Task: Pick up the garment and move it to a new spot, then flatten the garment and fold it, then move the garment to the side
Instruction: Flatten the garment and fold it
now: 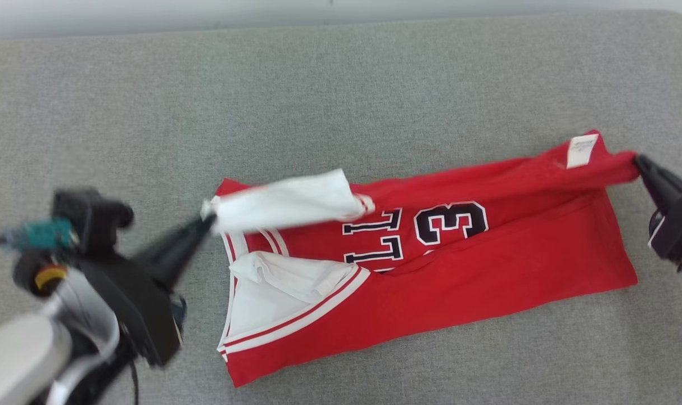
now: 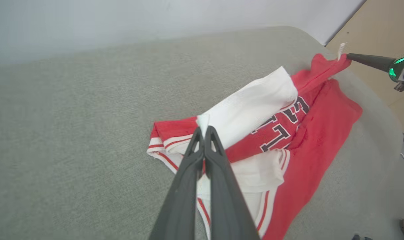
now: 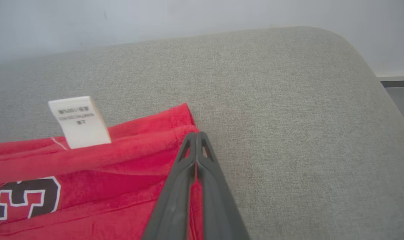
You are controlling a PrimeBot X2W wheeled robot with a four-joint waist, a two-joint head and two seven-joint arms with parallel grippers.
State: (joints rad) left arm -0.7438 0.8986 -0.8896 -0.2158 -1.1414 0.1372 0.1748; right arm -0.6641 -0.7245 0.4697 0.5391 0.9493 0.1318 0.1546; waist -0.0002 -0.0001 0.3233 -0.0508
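The garment [image 1: 487, 264] is a red jersey with white trim, black lettering and a white care label [image 1: 581, 151], lying partly folded across the grey cushion. My left gripper [image 1: 208, 219] is shut on a white strap end at the jersey's left, lifted off the surface; the left wrist view has the white cloth [image 2: 255, 103] pinched at the tips of that gripper [image 2: 203, 128]. My right gripper [image 1: 637, 162] is shut on the red hem corner at the far right, pulling it taut. In the right wrist view the red fabric [image 3: 88, 160] runs between the closed fingers of the right gripper [image 3: 196, 135].
The grey upholstered cushion [image 1: 341, 84] stretches wide behind and to the left of the jersey. Its rounded right edge [image 3: 371, 76] drops off near my right gripper. A pale wall runs along the back, and tan floor [image 2: 381, 30] lies beyond the cushion.
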